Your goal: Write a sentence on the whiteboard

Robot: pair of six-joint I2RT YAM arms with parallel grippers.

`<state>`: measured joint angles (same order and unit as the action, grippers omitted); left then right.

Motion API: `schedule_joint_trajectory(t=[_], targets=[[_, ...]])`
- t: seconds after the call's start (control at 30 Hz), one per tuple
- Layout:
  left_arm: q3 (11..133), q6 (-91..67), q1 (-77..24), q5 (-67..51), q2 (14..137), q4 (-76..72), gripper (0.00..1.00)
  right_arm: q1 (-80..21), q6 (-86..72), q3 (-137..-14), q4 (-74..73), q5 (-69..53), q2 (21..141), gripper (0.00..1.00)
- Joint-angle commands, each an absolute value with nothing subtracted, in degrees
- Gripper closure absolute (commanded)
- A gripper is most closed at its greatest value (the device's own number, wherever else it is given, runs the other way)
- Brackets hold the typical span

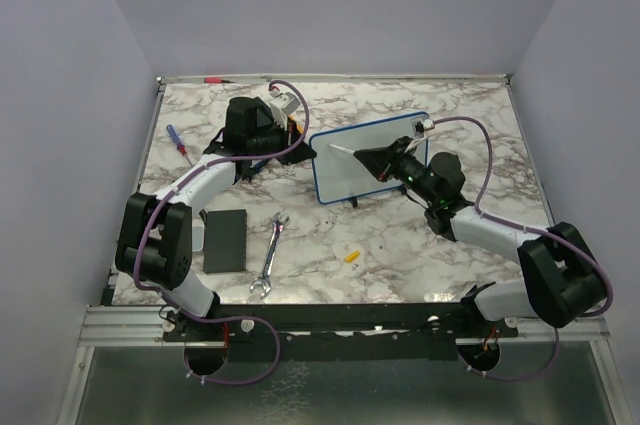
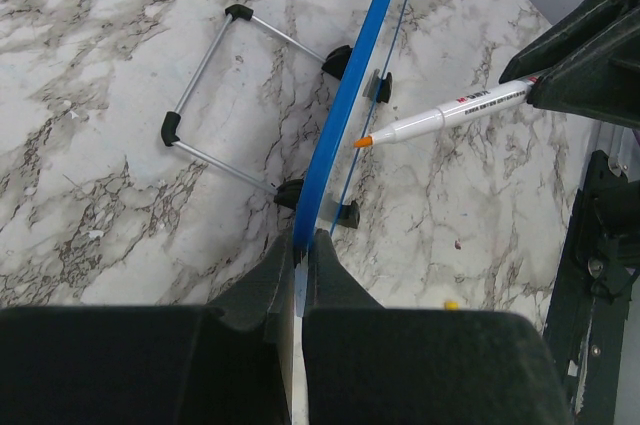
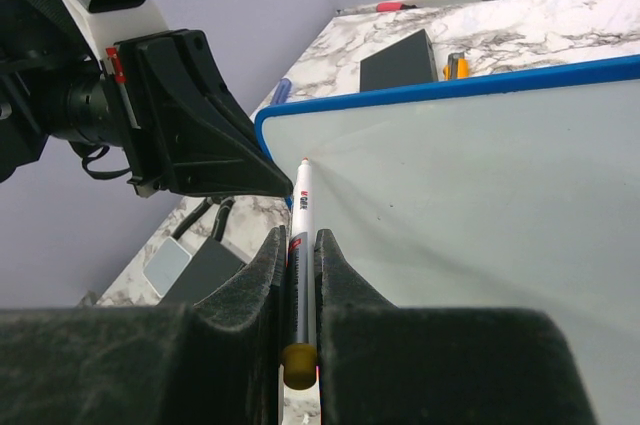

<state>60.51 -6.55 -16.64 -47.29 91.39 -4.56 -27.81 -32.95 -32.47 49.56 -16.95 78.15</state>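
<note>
Near edge of counter: wrench, black pad, small yellow piece, too small to identify.
Mid-counter: whiteboard propped on wire stand.
- Left edge clenched by left tool.
- Right side hidden behind right tool, which grasps marker.
- Marker tip at board face, contact unclear.

Far: screwdriver.

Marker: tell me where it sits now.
In the top view the marker sits near centre, clamped in the right tool, its tip at the left part of the whiteboard.
</note>
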Motion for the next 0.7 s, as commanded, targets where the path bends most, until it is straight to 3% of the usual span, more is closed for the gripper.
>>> schedule_joint_trajectory(t=[0.0, 0.67], targets=[[59.59, -5.72, -17.07, -46.62, 90.36, -3.60, 1.00, -28.34, -32.12, -33.96, 52.33, -14.49, 79.09, 0.99], [59.59, -5.76, -17.23, -46.86, 90.09, -3.60, 1.00, -29.76, -31.14, -34.41, 51.36, -12.22, 81.03, 1.00]])
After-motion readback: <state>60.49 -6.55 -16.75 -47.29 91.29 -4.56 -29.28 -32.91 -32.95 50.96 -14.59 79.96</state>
